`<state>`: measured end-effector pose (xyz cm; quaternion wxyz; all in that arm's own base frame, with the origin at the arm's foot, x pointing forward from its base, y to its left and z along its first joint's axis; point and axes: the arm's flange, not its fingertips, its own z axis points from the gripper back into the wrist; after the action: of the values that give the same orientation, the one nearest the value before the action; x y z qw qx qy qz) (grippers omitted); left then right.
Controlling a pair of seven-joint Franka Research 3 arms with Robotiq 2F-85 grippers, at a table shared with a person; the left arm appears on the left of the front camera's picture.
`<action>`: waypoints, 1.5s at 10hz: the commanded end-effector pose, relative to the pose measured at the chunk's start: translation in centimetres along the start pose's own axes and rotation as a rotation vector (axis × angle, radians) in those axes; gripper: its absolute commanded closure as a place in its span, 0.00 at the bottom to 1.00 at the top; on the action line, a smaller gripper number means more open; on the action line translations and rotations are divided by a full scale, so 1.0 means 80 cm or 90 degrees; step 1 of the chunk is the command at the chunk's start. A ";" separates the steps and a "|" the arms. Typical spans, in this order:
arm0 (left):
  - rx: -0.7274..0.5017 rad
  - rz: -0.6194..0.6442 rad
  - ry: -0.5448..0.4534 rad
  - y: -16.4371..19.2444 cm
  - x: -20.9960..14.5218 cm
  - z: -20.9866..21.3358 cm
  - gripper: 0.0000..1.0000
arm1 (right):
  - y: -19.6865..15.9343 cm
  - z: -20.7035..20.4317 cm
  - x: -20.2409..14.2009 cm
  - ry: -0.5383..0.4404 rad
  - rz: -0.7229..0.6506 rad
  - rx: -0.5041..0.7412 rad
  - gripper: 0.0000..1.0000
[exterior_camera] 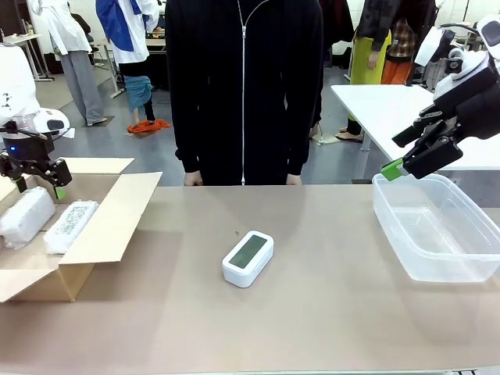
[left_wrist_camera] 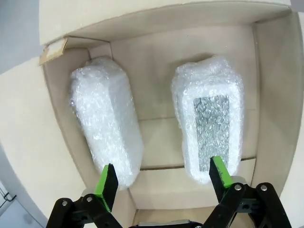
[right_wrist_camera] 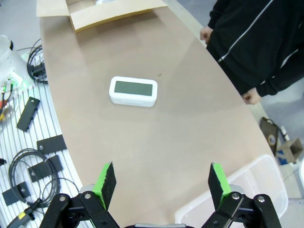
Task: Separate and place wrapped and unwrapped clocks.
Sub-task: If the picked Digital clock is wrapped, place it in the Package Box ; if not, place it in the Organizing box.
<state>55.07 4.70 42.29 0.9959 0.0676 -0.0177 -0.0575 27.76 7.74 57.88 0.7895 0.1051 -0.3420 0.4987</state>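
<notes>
Front view across a shared tan table [exterior_camera: 328, 312]: the robot's left gripper [exterior_camera: 39, 186] hangs over an open cardboard box [exterior_camera: 109, 223] at the table's left edge, its jaws spread wide and holding nothing. Two wrapped clocks lie side by side on the box floor, a plain bundle [exterior_camera: 26, 216] on the left and a grey-patch bundle [exterior_camera: 70, 225] just beside it on the right, its dark screen showing through the crinkly wrap. Seen from the left wrist, the green pads [left_wrist_camera: 107, 183] stand wide apart, one over an end of each bundle, and appear clear of both.

A bare white clock [exterior_camera: 248, 258] rests screen-up near the middle of the table, turned at a slant, well apart from the box on the left and from a clear plastic tub [exterior_camera: 391, 209] on the right. The right gripper [exterior_camera: 400, 154] is poised in the air above the tub's far left corner, jaws likewise fully spread and gripping nothing. From the right wrist, the bare white clock lies on open tabletop beyond the parted fingers, with the tub's rim at the lower edge.

A person [exterior_camera: 244, 94] in a black zip jacket stands at the far side, both hands at the table edge
</notes>
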 end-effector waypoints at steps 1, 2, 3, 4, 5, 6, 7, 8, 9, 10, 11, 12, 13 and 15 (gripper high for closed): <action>-0.030 0.000 -0.011 0.007 -0.045 0.021 0.00 | 0.000 -0.002 0.000 -0.006 -0.001 0.013 0.00; -0.039 -0.008 -0.022 0.003 -0.067 0.036 0.00 | 0.000 -0.002 0.000 -0.006 -0.001 0.013 0.00; -0.063 -0.024 -0.018 -0.002 -0.089 0.054 0.00 | 0.000 -0.002 0.000 -0.006 -0.001 0.013 0.00; -0.075 -0.023 -0.007 -0.005 -0.103 0.068 0.00 | 0.000 -0.002 0.000 -0.006 -0.001 0.013 0.00; -0.080 -0.029 -0.004 -0.003 -0.114 0.081 0.00 | 0.000 -0.002 0.000 -0.006 -0.001 0.013 0.00; -0.091 -0.024 -0.003 0.002 -0.118 0.095 0.00 | 0.000 -0.002 0.000 -0.006 -0.001 0.013 0.00; -0.110 -0.034 -0.011 0.008 -0.127 0.114 0.00 | 0.000 -0.002 0.000 -0.006 -0.001 0.013 0.00; -0.125 -0.043 -0.014 0.010 -0.135 0.129 0.00 | 0.000 -0.002 0.000 -0.006 -0.001 0.013 0.00; -0.134 -0.057 -0.009 0.010 -0.143 0.142 0.00 | 0.000 -0.002 0.000 -0.006 -0.001 0.013 0.00; -0.125 -0.020 -0.035 0.009 -0.143 0.149 0.00 | 0.000 -0.002 0.000 -0.006 -0.001 0.013 0.00; -0.149 -0.026 -0.039 0.008 -0.143 0.154 0.00 | 0.000 -0.002 0.000 -0.006 -0.001 0.013 0.00; -0.157 -0.035 -0.038 0.007 -0.144 0.156 0.00 | 0.000 -0.002 0.000 -0.006 -0.001 0.013 0.00; -0.160 -0.029 -0.027 0.006 -0.144 0.154 0.00 | 0.000 -0.002 0.000 -0.006 -0.001 0.013 0.00; -0.135 -0.023 -0.035 0.006 -0.144 0.155 0.00 | 0.000 -0.002 0.000 -0.006 -0.001 0.013 0.00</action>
<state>43.26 4.87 53.69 0.9957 -0.0414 -0.0257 -0.0785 27.77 7.74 57.87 0.7895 0.1051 -0.3418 0.4988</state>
